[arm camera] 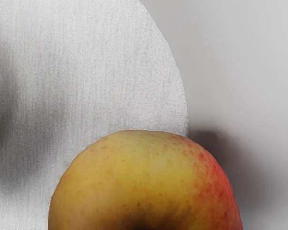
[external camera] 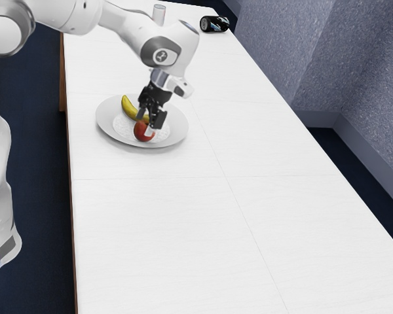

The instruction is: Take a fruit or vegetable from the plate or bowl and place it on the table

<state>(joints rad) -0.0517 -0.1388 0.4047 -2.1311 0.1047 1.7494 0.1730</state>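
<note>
Over the plate (external camera: 105,126), my gripper (external camera: 146,125) stands with fingers spread about the apple (external camera: 141,131), which rests there near the banana (external camera: 128,106) (contact on both sides is not evident). Approach: nearly complete, I judge. Remaining: grasp, lift, and placement on the table (external camera: 150,229).

You have one apple (external camera: 141,133), one banana (external camera: 128,107) and one plate (external camera: 107,128) left of the frame's centre, one cup (external camera: 159,13) and one can (external camera: 215,24) near the top, all on one table (external camera: 164,229).
</note>
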